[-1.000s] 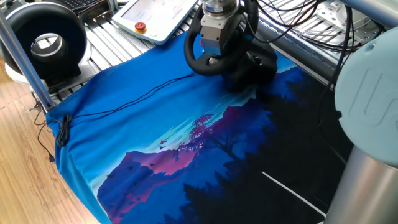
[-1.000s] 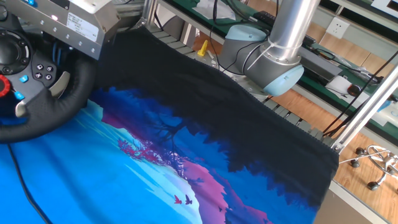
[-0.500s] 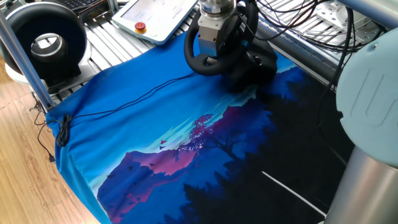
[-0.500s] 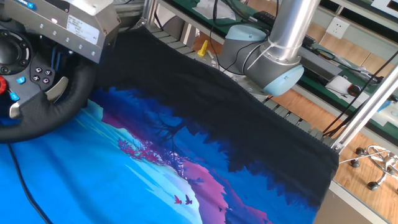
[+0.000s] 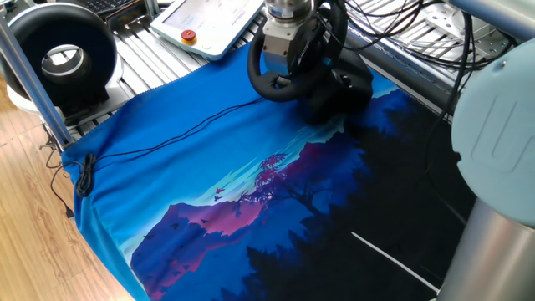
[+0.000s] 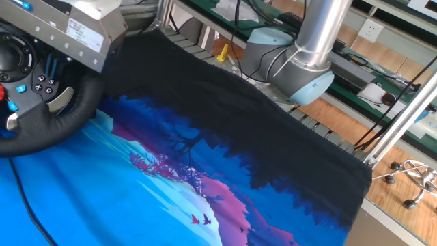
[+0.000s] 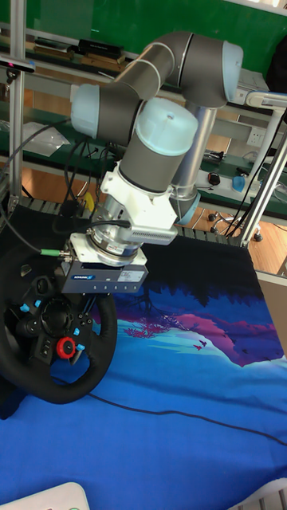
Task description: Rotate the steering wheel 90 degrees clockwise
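Note:
The steering wheel (image 5: 294, 82) stands at the far end of the blue printed cloth, a black round rim on a bulky black base. Its hub with small red and blue buttons faces the tall fixed view (image 7: 57, 339). The other fixed view catches only its right part (image 6: 72, 113), with a silver paddle behind the rim. My gripper (image 7: 102, 307) comes down on the rim's upper right section and is shut on it. From the other two cameras the gripper (image 5: 286, 68) (image 6: 61, 68) covers that part of the rim, so the fingertips are mostly hidden.
A black ring-shaped device (image 5: 63, 54) with a silver-white centre sits at the left corner behind an aluminium post (image 5: 25, 75). A white pendant (image 5: 209, 21) with a red button lies beside the wheel. A thin black cable (image 5: 167, 134) crosses the cloth. The arm's base (image 6: 300, 61) stands at the table's side.
The gripper has shifted a little along the rim and the wheel has turned slightly with it; the hub buttons and silver paddle sit in a new position.

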You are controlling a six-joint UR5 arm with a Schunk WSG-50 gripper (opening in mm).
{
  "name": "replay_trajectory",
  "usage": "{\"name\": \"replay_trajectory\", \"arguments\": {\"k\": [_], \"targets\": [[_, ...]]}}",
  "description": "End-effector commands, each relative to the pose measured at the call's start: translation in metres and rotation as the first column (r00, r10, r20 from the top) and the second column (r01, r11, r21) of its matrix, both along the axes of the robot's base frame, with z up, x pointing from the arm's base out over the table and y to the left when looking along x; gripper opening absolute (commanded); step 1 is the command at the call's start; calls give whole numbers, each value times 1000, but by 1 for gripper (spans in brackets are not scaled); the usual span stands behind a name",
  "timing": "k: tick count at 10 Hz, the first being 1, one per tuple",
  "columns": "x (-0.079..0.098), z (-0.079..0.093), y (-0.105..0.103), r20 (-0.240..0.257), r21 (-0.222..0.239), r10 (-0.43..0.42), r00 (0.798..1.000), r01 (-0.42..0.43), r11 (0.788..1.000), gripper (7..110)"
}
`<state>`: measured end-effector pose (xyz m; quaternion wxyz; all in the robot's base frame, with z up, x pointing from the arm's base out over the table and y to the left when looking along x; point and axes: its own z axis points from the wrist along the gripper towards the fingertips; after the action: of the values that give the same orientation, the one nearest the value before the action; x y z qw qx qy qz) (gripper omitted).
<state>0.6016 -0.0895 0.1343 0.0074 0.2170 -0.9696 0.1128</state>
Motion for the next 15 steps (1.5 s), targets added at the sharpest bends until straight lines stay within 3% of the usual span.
{"name": "replay_trajectory", "arguments": {"k": [1, 3, 5, 6, 8, 9, 15], "targets": [[6, 12, -2, 19, -12, 19, 1000, -19, 1000, 7], [-17, 8, -1, -69, 3, -9, 998, 10, 1000, 7], [-18, -6, -8, -81, 1, -4, 997, 5, 1000, 7], [-25, -8, -17, -108, -23, -10, 994, 8, 1000, 7], [-41, 0, -26, -175, -62, -27, 984, 16, 998, 7], [-49, 2, -22, -203, -51, -32, 979, 22, 998, 7], [-1, -6, 5, -25, 50, 44, 999, -43, 998, 7]]}}
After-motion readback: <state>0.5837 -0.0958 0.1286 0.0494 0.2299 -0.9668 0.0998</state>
